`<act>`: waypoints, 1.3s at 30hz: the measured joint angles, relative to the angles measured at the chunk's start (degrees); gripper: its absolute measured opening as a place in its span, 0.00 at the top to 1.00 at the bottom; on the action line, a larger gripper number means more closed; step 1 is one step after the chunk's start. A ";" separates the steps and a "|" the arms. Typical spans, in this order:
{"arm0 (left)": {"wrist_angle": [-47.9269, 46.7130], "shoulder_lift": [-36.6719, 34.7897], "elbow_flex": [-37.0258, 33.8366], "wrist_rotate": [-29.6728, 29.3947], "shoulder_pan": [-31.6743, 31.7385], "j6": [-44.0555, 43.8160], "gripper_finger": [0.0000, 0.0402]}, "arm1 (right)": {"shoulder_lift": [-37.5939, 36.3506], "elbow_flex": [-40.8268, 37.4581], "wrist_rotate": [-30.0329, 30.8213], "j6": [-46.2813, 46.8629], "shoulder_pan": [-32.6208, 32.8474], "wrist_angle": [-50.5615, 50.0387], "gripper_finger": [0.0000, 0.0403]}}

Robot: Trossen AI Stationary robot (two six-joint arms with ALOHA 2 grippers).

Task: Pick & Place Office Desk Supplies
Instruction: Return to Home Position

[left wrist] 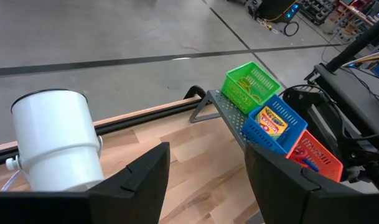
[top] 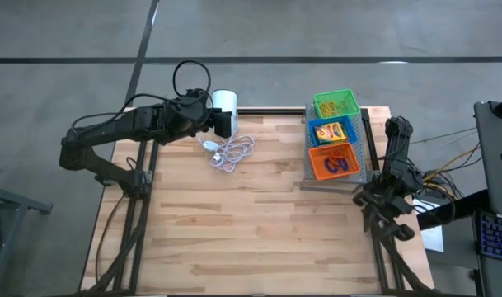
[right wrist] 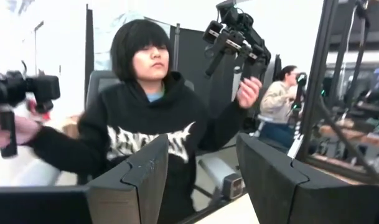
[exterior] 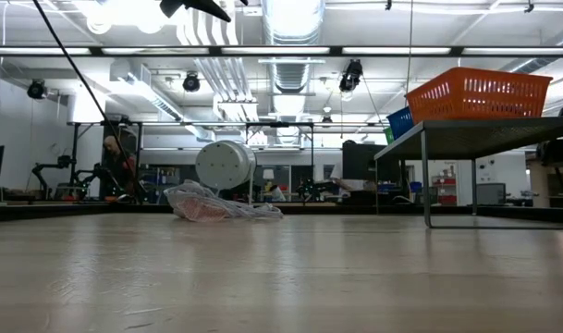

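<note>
Three small baskets stand in a row on the grey perforated tray (top: 364, 147) at the table's far right: green (top: 335, 104), blue (top: 330, 131) and red-orange (top: 333, 160). A yellow-green crayon box (left wrist: 272, 120) lies in the blue basket. Rubber bands (top: 338, 165) lie in the green one. My left gripper (left wrist: 206, 180) hangs open above the table's far middle, beside the white cylinder (left wrist: 55, 140), with nothing between its fingers. My right gripper (right wrist: 201, 180) is open and points off the table toward a seated person. Its arm (top: 389, 194) is folded up at the right edge.
The white cylinder (top: 223, 102) lies at the far edge with its coiled cord (top: 229, 152) spread on the wood in front of it. The tray stands on legs above the tabletop (exterior: 424, 176). The wooden tabletop's middle and near part (top: 251, 231) shows bare. People sit beyond the table.
</note>
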 joint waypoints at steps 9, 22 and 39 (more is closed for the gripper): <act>0.06 0.00 0.00 0.02 0.00 -0.38 0.47 | 0.00 0.00 0.02 -0.21 0.00 0.00 0.54; 1.54 -1.79 -0.03 -7.68 -0.76 12.77 0.47 | 0.00 0.02 0.02 -0.41 0.00 0.04 0.54; -11.38 -27.20 -41.36 -59.58 -61.23 -10.11 0.47 | 0.02 0.02 0.02 -0.43 0.00 0.03 0.54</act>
